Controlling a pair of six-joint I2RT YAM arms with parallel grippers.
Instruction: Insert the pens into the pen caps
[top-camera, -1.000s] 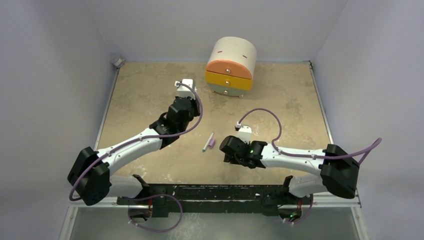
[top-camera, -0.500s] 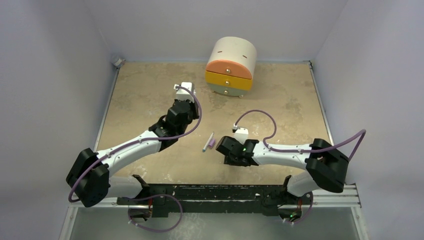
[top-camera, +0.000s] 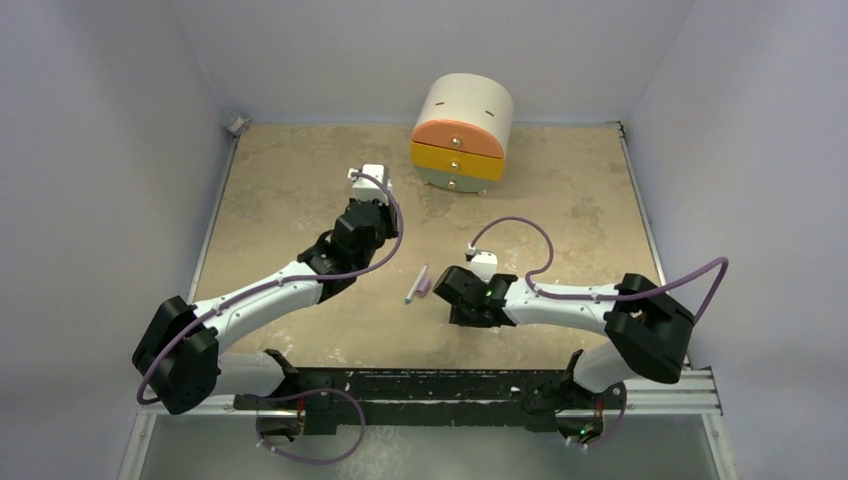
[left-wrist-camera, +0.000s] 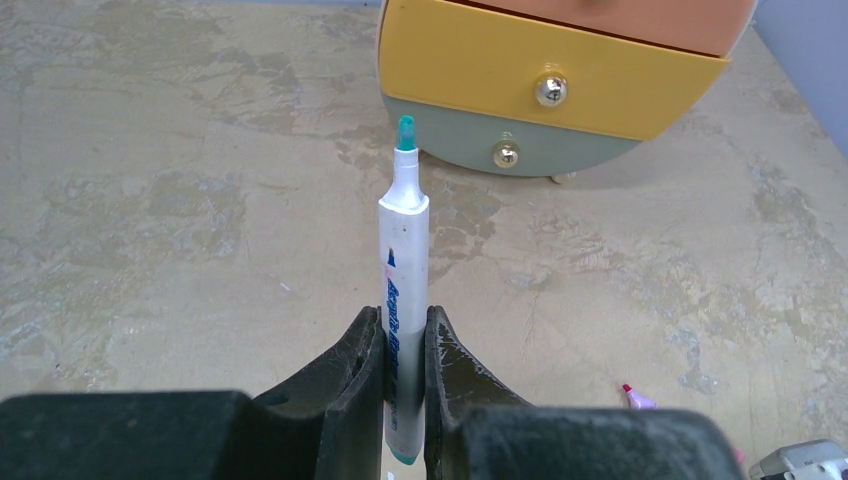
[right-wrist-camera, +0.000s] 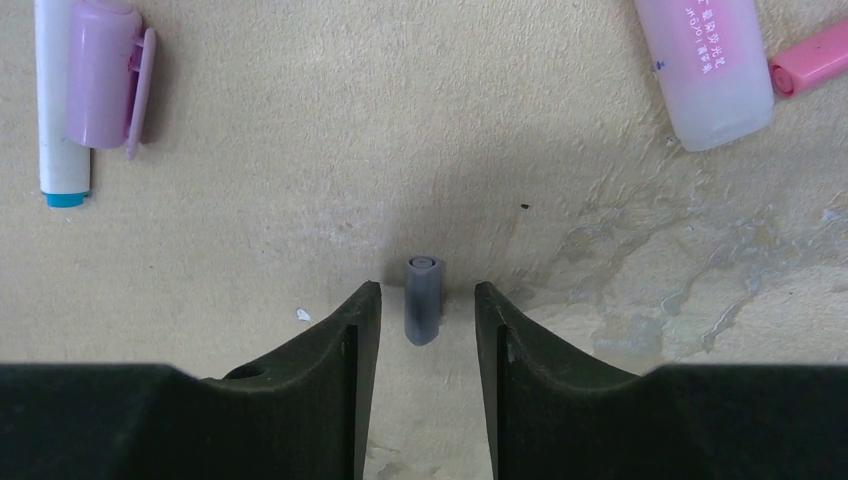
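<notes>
My left pincer (left-wrist-camera: 403, 330) is clamped on the lower barrel of a slim white plastic pen with a teal tip (left-wrist-camera: 404, 225), which juts out ahead of it. My right pincer (right-wrist-camera: 427, 290) stands apart, straddling the short dark grey plastic tube cap (right-wrist-camera: 422, 308) lying on the mottled tan tabletop (right-wrist-camera: 300, 150) — close, not touching. I judge the cap light, hard and slick, apt to roll or squirt out — best pinched squarely across its middle.
</notes>
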